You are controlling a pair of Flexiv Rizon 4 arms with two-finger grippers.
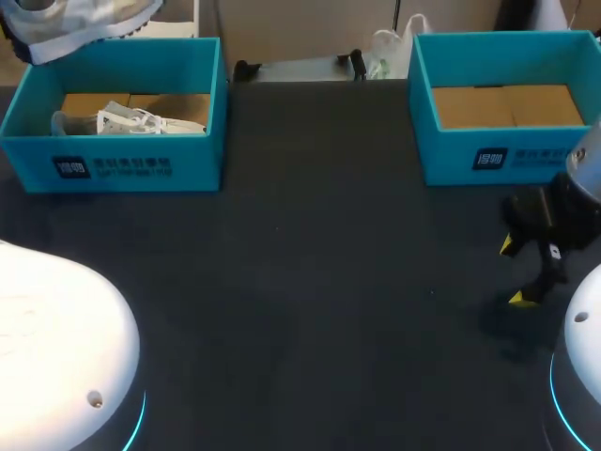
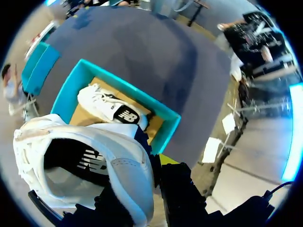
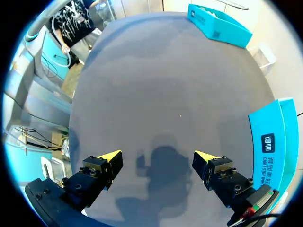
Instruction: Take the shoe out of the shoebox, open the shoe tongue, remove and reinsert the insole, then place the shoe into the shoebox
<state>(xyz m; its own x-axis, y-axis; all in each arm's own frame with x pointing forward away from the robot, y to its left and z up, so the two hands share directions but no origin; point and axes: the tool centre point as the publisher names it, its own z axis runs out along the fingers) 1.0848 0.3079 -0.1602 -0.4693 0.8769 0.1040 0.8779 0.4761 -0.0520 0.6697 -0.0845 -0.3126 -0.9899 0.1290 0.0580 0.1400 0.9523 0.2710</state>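
Observation:
A white shoe [image 1: 84,23] hangs high above the left teal shoebox [image 1: 122,164]. In the left wrist view my left gripper [image 2: 152,166] is shut on the heel collar of this white shoe [image 2: 85,165], whose opening shows a dark insole. One yellow fingertip [image 2: 166,158] shows outside the collar; the other is hidden inside the shoe. A second white shoe [image 1: 131,120] lies in the left shoebox [image 2: 161,111] below, seen also as the second shoe [image 2: 111,108]. My right gripper [image 1: 516,272] hovers open and empty over the table near the right shoebox [image 1: 507,155], its jaws wide apart [image 3: 157,158].
The right shoebox [image 3: 274,142] holds only a brown cardboard floor [image 1: 507,105]. White rounded arm bases [image 1: 56,348] stand at the near left and near right [image 1: 582,319]. Dark tabletop [image 1: 319,282] stretches between the boxes.

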